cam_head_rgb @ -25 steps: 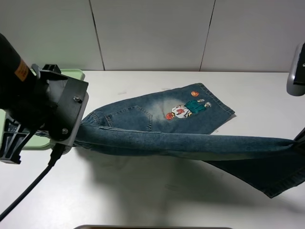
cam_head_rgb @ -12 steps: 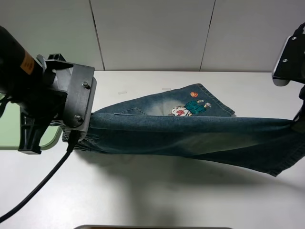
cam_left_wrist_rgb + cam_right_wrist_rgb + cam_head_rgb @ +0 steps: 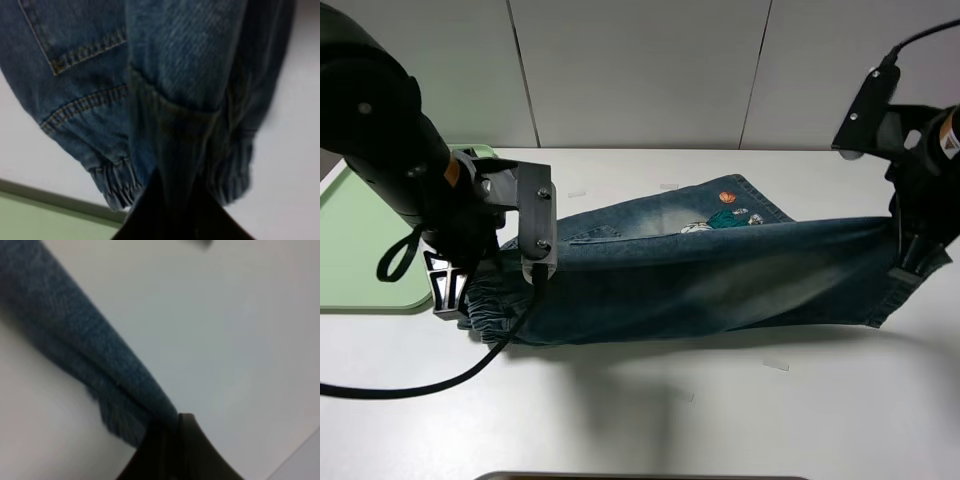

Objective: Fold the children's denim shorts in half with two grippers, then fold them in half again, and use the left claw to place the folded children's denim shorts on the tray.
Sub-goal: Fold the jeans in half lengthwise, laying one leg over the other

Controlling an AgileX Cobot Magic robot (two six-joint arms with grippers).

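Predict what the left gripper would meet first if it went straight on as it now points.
The left gripper points down, shut on the children's denim shorts. Past that denim it would probably meet the white table, beside the green tray.

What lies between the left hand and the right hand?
The denim shorts span the whole stretch from the left hand to the right hand, each gripping one end. The exterior high view shows it.

From the high camera I see a white table filling the lower part of my view, matte and evenly lit. Behind it stands a pale wall of flat panels, split by two thin dark seams, each slightly slanted. A soft shadow lies across the tabletop. A few small pale marks dot the surface; I can't tell what they are.
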